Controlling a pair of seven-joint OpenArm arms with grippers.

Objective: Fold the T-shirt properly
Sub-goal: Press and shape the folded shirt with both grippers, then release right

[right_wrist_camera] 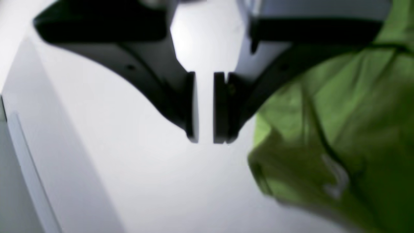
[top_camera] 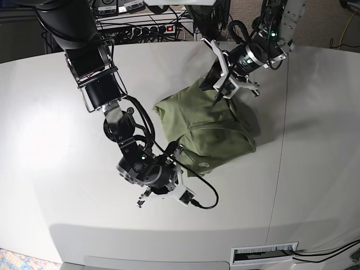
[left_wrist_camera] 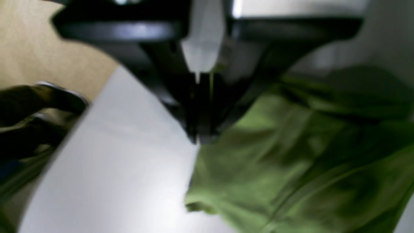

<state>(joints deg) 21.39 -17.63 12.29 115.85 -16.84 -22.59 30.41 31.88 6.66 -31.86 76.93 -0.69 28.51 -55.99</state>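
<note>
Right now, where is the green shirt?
In the base view the shirt lies bunched near the middle of the white table, between the two arms, with the left fingers at its far edge.

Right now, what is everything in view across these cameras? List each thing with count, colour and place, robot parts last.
T-shirt: one, olive green, bunched and wrinkled near the table's middle.
Table: one, white, under everything.
Power strip: one, dark with a red switch, behind the table's far edge.
Cables: black, looping off the right arm's wrist near the front.
Left gripper: one, black, jaws closed on the T-shirt's far edge.
Right gripper: one, black, jaws slightly apart with nothing between them, beside the T-shirt's near edge.
</note>
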